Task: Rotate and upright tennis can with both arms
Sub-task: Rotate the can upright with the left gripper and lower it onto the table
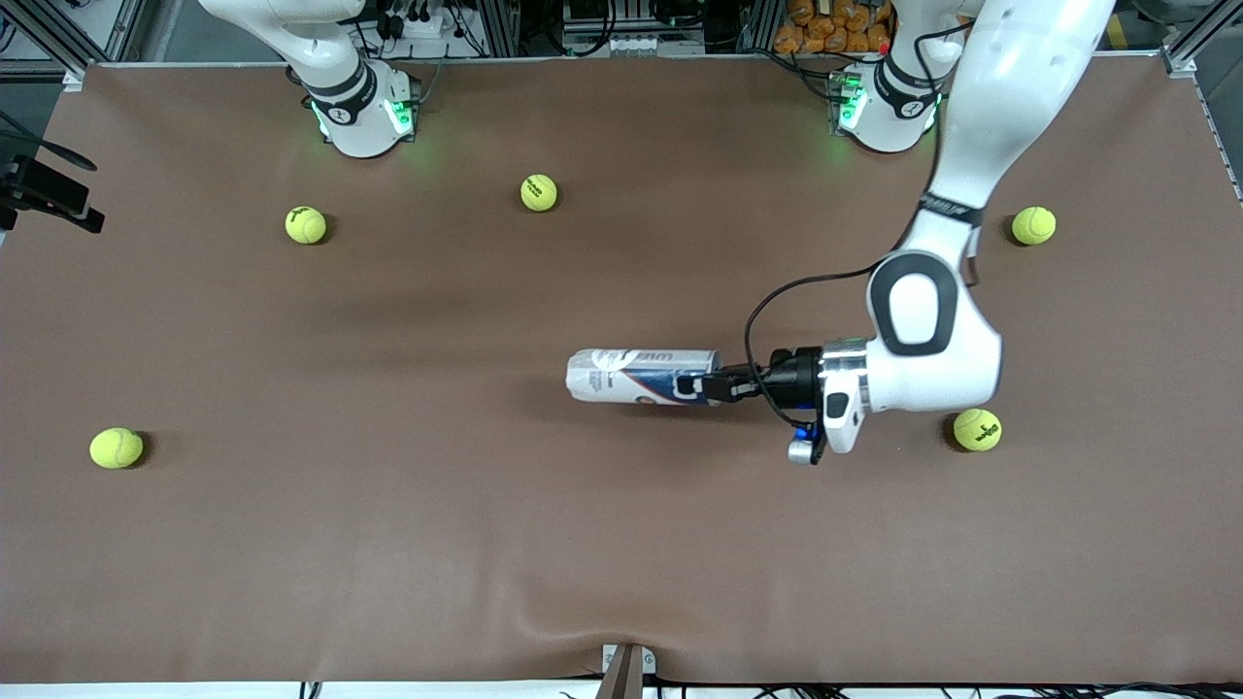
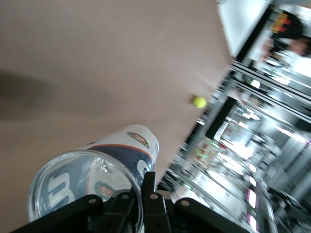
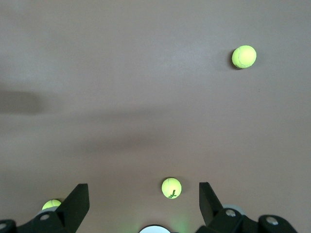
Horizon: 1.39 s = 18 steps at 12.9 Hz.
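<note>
The tennis can (image 1: 641, 376) is clear, glossy plastic under a printed, shiny label; in the left wrist view its transparent end (image 2: 82, 187) catches glints. The worktop (image 1: 621, 544) wears a matt brown covering, smooth but faintly rippled at its near edge. The tennis balls (image 1: 117, 448) look fuzzy and felted. The left end effector (image 1: 714, 385) is matt black; the arm shells (image 1: 957, 359) are glossy white plastic.

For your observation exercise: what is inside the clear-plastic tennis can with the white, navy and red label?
The left tool grips the clear-plastic tennis can by its rim. Through its transparent end, no ball shows inside. The label covers the rest of the interior.
</note>
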### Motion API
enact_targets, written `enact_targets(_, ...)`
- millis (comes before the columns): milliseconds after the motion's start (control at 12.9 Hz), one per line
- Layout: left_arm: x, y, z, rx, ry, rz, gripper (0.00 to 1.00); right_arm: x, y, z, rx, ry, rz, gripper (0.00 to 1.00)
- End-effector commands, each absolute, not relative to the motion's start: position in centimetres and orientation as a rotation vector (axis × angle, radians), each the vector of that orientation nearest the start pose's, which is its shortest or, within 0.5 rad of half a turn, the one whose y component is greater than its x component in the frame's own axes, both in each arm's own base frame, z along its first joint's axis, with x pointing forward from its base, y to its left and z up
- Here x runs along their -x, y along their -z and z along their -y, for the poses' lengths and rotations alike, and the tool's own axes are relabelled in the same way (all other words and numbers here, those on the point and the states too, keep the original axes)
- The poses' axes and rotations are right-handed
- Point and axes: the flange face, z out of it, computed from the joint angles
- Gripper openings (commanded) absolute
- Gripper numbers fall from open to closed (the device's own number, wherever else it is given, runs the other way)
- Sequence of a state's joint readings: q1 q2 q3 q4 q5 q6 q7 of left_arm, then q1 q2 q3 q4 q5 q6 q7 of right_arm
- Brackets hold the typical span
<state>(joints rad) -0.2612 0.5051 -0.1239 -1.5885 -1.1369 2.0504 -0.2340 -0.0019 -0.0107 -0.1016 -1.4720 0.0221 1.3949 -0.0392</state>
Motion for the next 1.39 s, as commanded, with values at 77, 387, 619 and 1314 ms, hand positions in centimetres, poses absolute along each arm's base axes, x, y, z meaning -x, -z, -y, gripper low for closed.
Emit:
enact_targets(77,-62.6,-43.3,32.7,-2.293,0.419,-0.653,0.00,-52.5,-66.3,5.7,3.110,-0.097,-0.090,1.00)
enact_targets(387,-59.4,-44.7,38.8,-2.644,0.232,-0.736,0.00,-52.6,-66.3,5.5,3.111,-0.097,-0.083,1.00)
enact_targets(619,-55.2,-42.4,44.8,-2.886,0.019,-0.708,0.00,-52.6,-66.3,5.5,3.111,-0.097,-0.083,1.00)
enact_targets(1314,-51.7,-35.9,51.4,-2.999,-0.090,-0.754,0.31,-52.6,-66.3,5.5,3.111,-0.097,-0.083,1.00)
